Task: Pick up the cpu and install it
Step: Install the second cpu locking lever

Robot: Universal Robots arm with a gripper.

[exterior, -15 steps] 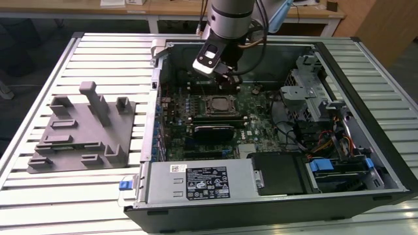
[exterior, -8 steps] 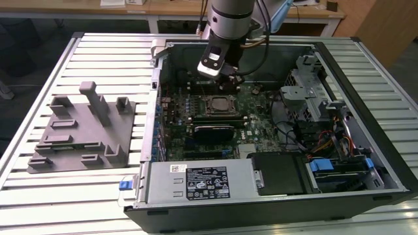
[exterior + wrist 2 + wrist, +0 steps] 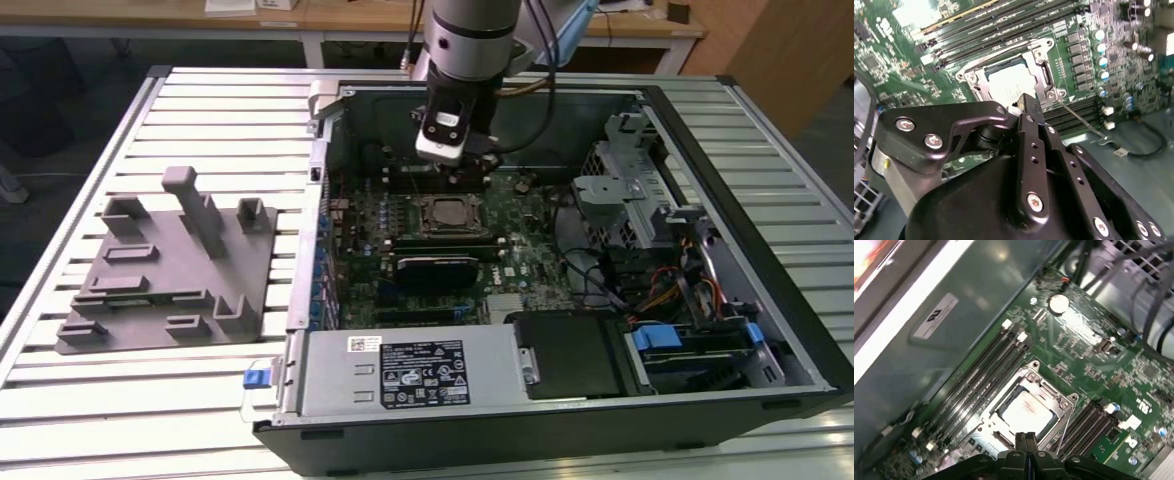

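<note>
The cpu (image 3: 447, 213) is a pale silver square lying flat inside the black socket frame (image 3: 418, 222) on the green motherboard (image 3: 527, 255) of the open computer case. Both wrist views show the cpu (image 3: 1006, 82) (image 3: 1026, 412) seated in the socket frame (image 3: 1041, 75) (image 3: 1061, 405). My gripper (image 3: 461, 168) hangs just above the socket's far edge, inside the case. Its fingertips (image 3: 1025, 439) are pressed together with nothing between them, and in the second wrist view the gripper (image 3: 1026, 102) stands slightly above the cpu's edge.
Memory slots (image 3: 981, 377) run beside the socket. A drive cage (image 3: 641, 195) and cables (image 3: 667, 290) stand at the exterior view's right inside the case, with the power supply (image 3: 400, 375) in front. A grey fixture plate with posts (image 3: 174, 265) sits on the slatted table (image 3: 80, 390).
</note>
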